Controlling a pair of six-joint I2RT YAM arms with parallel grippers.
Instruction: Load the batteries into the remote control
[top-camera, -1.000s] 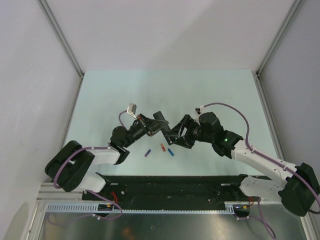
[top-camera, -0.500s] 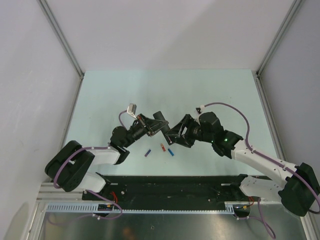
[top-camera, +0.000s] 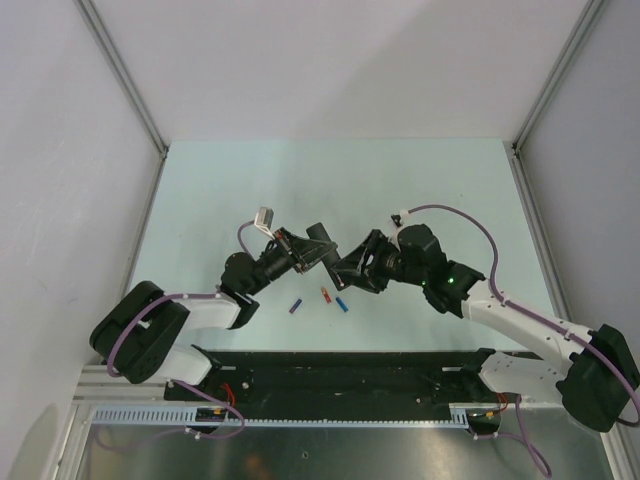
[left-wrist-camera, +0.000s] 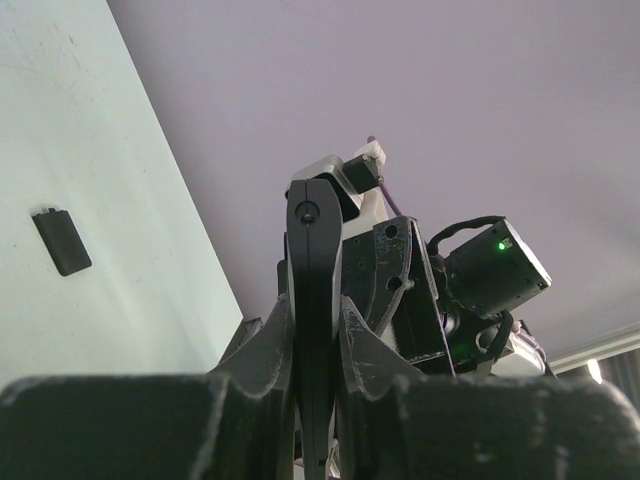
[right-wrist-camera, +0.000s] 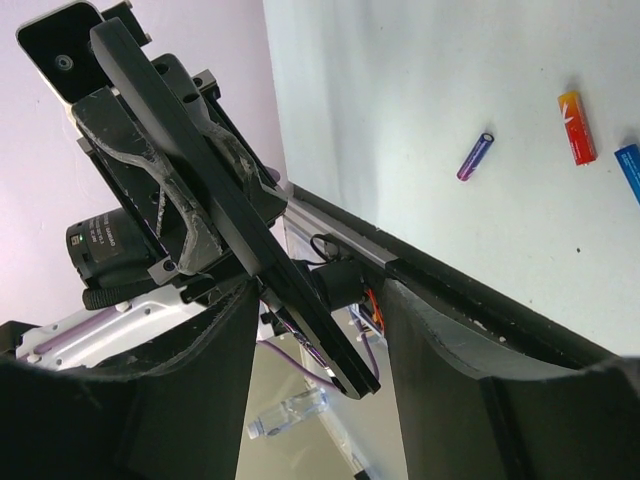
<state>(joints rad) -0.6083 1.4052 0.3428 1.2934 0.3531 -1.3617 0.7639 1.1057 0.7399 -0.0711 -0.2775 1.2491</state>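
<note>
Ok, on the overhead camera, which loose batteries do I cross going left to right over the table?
Purple-blue battery → red-orange battery → bright blue battery.

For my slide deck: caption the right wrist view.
Left fingers grip the remote between the open right fingers; a purple battery, a red battery and a blue battery lie on the table.

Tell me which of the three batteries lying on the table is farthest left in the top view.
The purple battery, alone on the left; the red-orange battery and the blue battery lie close together to its right.
</note>
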